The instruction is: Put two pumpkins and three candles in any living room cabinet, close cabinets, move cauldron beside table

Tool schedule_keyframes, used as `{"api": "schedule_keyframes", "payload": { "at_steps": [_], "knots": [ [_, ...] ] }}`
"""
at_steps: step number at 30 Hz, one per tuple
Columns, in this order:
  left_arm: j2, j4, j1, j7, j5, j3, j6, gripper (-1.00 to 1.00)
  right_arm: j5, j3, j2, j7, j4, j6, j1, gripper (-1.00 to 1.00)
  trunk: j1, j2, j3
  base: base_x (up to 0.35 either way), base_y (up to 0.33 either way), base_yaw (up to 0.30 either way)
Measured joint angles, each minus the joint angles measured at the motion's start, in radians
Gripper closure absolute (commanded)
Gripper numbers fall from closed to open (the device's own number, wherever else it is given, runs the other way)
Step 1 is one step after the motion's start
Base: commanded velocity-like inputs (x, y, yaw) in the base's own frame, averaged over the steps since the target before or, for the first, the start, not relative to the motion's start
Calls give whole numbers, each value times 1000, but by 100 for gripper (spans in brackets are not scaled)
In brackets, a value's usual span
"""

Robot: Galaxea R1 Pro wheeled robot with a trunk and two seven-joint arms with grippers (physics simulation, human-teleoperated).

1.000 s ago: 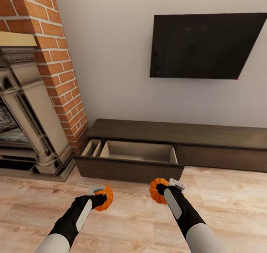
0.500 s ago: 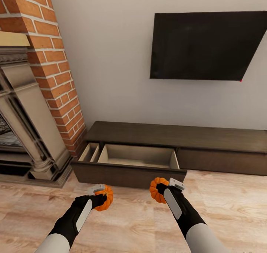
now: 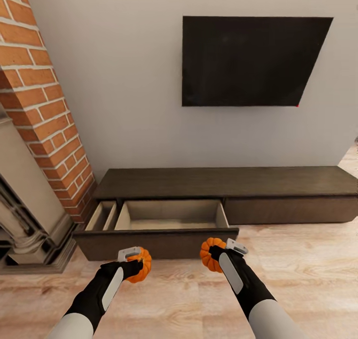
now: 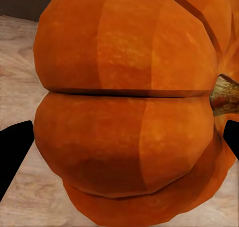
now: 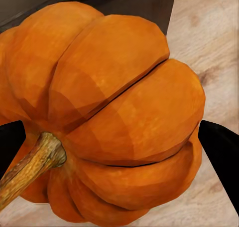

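Both grippers carrying pumpkins, cabinet drawer open ahead.
L gripper clamping one pumpkin, R gripper clamping other pumpkin; cabinet just beyond both.

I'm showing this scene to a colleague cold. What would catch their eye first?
Two bright orange pumpkins, one clamped in the left tool and one in the right tool, held low over the wood floor. Just beyond them the cabinet has a wide drawer pulled open, under a black wall screen.
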Motion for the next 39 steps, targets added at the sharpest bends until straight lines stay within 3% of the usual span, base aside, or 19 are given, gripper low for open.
{"api": "schedule_keyframes", "payload": {
  "at_steps": [5, 33, 36, 39],
  "knots": [
    [-1, -26, 0, 3, -1, 3, -1, 100, 0, 6, 1, 0, -1, -2, 0, 100, 0, 0, 0, 46, 28, -8],
    [-1, -53, 0, 12, 0, 6, 11, 100, 11, 14, 5, 0, -3, -8, 0, 100, -107, 196, 88, 0, 0, 0],
    [-2, -52, 0, 12, 2, 6, 12, 100, 7, 14, 6, -2, -3, 29, -1, 100, -118, 217, 97, 0, 0, 0],
    [-3, -52, 0, 11, 2, 6, 12, 100, -3, 12, 7, -1, -3, 128, -1, 100, -130, 238, 106, 0, 0, 0]
  ]
}}
